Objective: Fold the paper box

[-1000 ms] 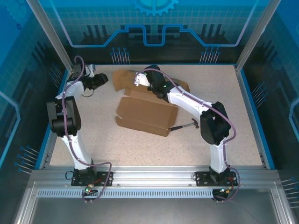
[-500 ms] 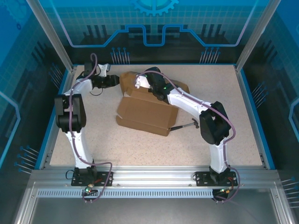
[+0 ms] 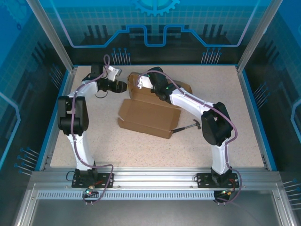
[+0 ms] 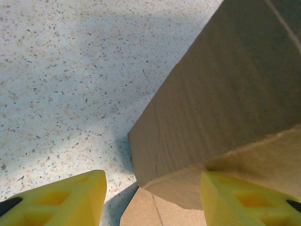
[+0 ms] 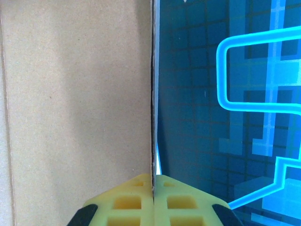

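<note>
The paper box (image 3: 148, 117) was seen lying near the middle of the table (image 3: 94, 146), brown, creased and only partly formed. A low, slab-like body was presented toward the arms, with a wall folded up along its near edge. Behind it, a rear panel (image 5: 80, 94) was held upright.

And there was the grip: the right gripper (image 5: 153, 183) was pressed together on the thin edge of that panel, the cardboard pinched between its yellow pads. The left gripper (image 3: 120, 87) was positioned at the box's far-left corner, jaws apart. In the left wrist view a cardboard corner was framed between the two fingers (image 4: 80, 200). Whether the other finger was touching the board could not be told, but nothing was clamped there. A small hammer (image 3: 187, 127) was noted just beside the box's right end, untouched.

Progress was judged to be somewhere in the middle. Some creases were set and one panel was lifted, yet no closed box was formed: the side flaps were not seen tucked, the lid was not brought over, and the tabs were not locked. The left corner was judged the likely next place to be worked.
</note>
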`<state>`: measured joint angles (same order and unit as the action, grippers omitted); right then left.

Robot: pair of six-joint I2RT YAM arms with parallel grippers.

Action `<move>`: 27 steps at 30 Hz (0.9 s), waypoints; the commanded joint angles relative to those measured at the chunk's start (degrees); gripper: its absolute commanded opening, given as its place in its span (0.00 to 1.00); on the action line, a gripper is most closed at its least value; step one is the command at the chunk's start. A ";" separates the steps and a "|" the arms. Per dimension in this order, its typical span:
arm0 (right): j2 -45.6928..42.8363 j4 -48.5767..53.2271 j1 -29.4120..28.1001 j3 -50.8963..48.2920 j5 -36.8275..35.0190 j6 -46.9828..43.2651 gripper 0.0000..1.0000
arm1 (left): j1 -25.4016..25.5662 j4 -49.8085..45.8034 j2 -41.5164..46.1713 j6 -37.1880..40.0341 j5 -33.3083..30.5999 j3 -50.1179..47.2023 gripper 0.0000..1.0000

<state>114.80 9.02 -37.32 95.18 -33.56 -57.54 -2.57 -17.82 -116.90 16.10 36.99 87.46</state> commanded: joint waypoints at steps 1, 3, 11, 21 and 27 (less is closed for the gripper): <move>-2.37 2.11 0.67 0.22 1.04 -1.79 0.00 | 0.00 -1.31 2.73 5.27 2.85 -1.24 0.57; -2.38 2.40 0.80 0.28 1.18 -1.79 0.00 | -0.05 -1.42 2.90 6.43 3.61 -1.36 0.59; -1.99 3.11 0.85 0.30 2.18 -1.99 0.00 | -0.06 -1.87 3.42 10.49 6.40 -1.92 0.64; -2.19 3.34 0.59 0.23 2.94 -2.84 0.00 | 1.10 1.88 3.17 9.49 5.10 -2.11 0.66; -2.58 2.75 0.50 -0.75 3.06 -4.63 0.00 | 2.54 5.06 3.35 8.89 0.56 -2.77 0.69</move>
<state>114.74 10.07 -36.95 95.18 -31.24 -58.85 -1.23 -16.16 -115.77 24.36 39.72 86.02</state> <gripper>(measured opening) 0.053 0.690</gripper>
